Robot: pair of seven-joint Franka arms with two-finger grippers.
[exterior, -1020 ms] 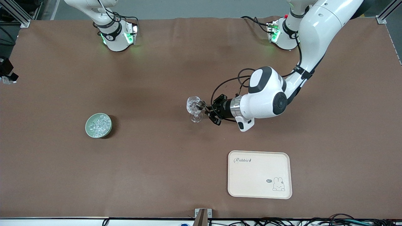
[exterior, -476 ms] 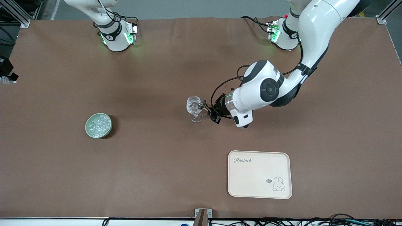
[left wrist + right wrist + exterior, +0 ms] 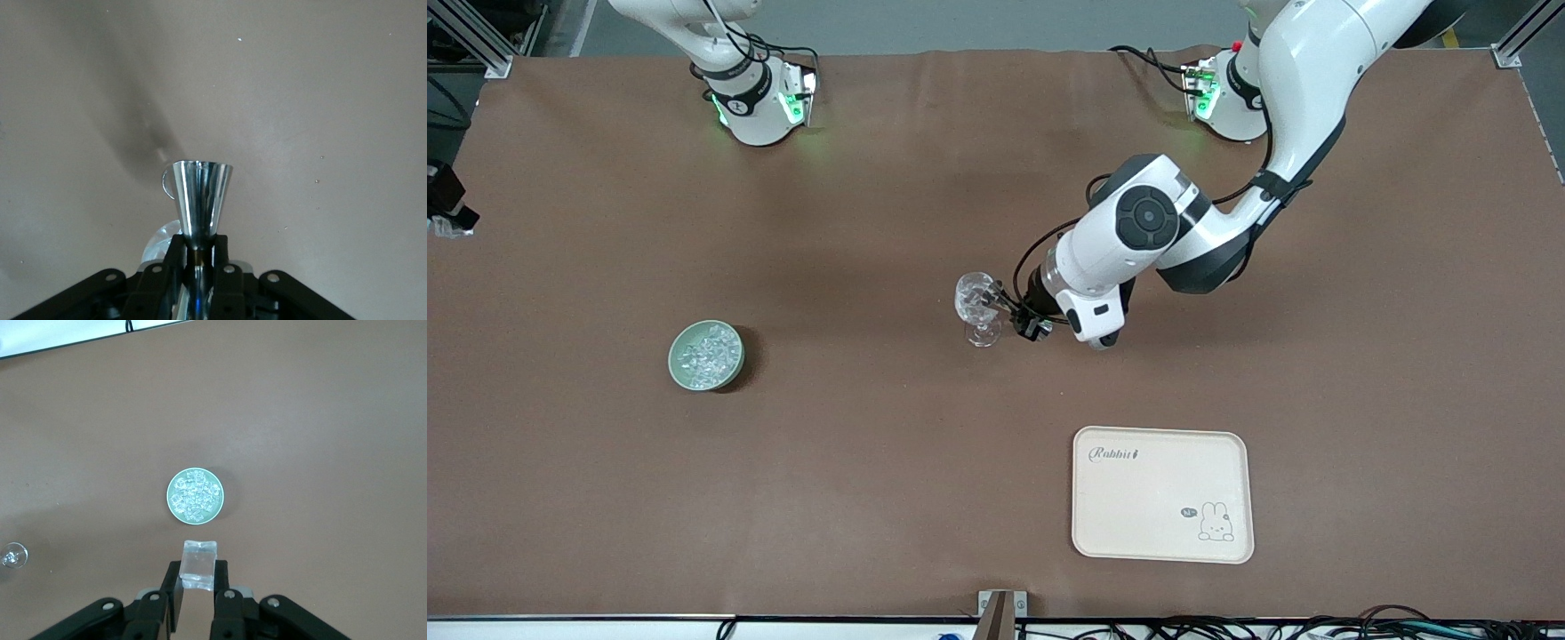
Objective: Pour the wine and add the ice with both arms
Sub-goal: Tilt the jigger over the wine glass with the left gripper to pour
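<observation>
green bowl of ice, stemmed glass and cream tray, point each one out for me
pale green round bowl (image 3: 676,354), front view, on its rim
clear stemmed wine glass (image 3: 983,336), front view, on its foot
cream rectangular rabbit tray (image 3: 1138,507), front view, on its bare floor

High front camera faces both arms; right wrist view shares its green bowl (image 3: 706,356).

The bowl (image 3: 706,356) with ice (image 3: 708,353) sits toward the right arm's end of the tabletop (image 3: 871,498), the glass (image 3: 978,307) mid-table, the tray (image 3: 1162,494) near the front edge.
</observation>
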